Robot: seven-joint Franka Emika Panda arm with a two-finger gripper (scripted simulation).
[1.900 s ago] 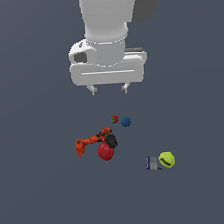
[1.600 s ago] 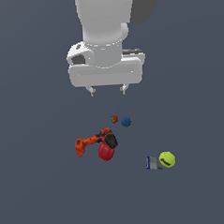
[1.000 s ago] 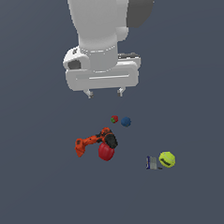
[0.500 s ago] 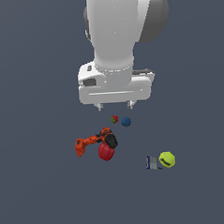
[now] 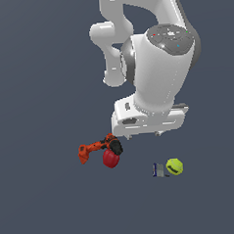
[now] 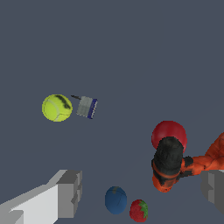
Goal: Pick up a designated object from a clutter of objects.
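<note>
In the exterior view the tennis ball [image 5: 174,166] lies on the dark grey bench [image 5: 37,70], toward the view's right, just beside a small grey-blue box [image 5: 160,170] that stands on its left. Being a sphere, the ball has no long axis; its yellow-green surface looks matte, and a dark curved seam crosses the side facing the camera. Well apart, toward the view's left, an orange-and-black power drill [image 5: 98,147] lies on its side with its long orange body running leftward, and a glossy red rounded object [image 5: 110,158] touches its dark end. The white arm hangs above, its end effector [image 5: 144,135] near the drill and up-left of the ball; only short finger stubs show below the white hand body, so their spacing cannot be judged here.

In the wrist view the end effector [image 6: 144,194] is spread wide, its blocky grey fingers [image 6: 70,192] at opposite sides with the blue ball, the strawberry and the drill's end showing between them. The tennis ball [image 6: 57,107] lies beyond them, its dark seam curving across the far side, with the grey-blue box [image 6: 87,107] just beside it. Close to the fingers lie a small dark blue ball [image 6: 116,200] and a bumpy red strawberry [image 6: 138,210] with a green top, nearly touching. The drill's black end [image 6: 168,159] overlaps the smooth red rounded object [image 6: 169,134].
</note>
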